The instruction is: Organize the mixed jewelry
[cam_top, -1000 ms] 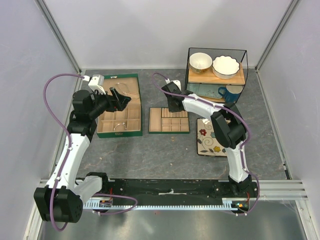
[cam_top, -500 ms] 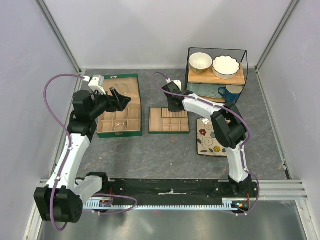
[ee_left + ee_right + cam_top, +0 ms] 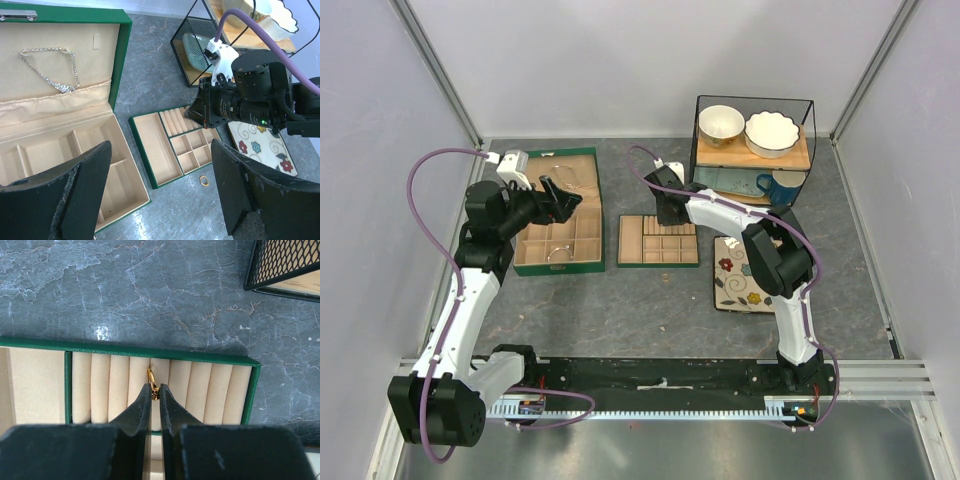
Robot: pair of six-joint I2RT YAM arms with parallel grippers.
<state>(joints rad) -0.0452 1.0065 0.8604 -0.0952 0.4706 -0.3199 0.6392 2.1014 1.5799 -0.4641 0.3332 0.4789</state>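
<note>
My right gripper is shut on a small gold ring, holding it upright in a slot between the padded rolls at the far end of the tan compartment tray. In the top view the right gripper sits at the tray's far edge. My left gripper is open and empty, hovering over the green jewelry box; it shows in the top view. A fine chain necklace lies in the box lid. A thin bangle lies in a box compartment. Another gold ring lies on the table by the tray's near edge.
A black wire rack with two bowls and a blue mug stands at the back right. A flowered mat lies right of the tray. The rack's corner is just beyond the right gripper.
</note>
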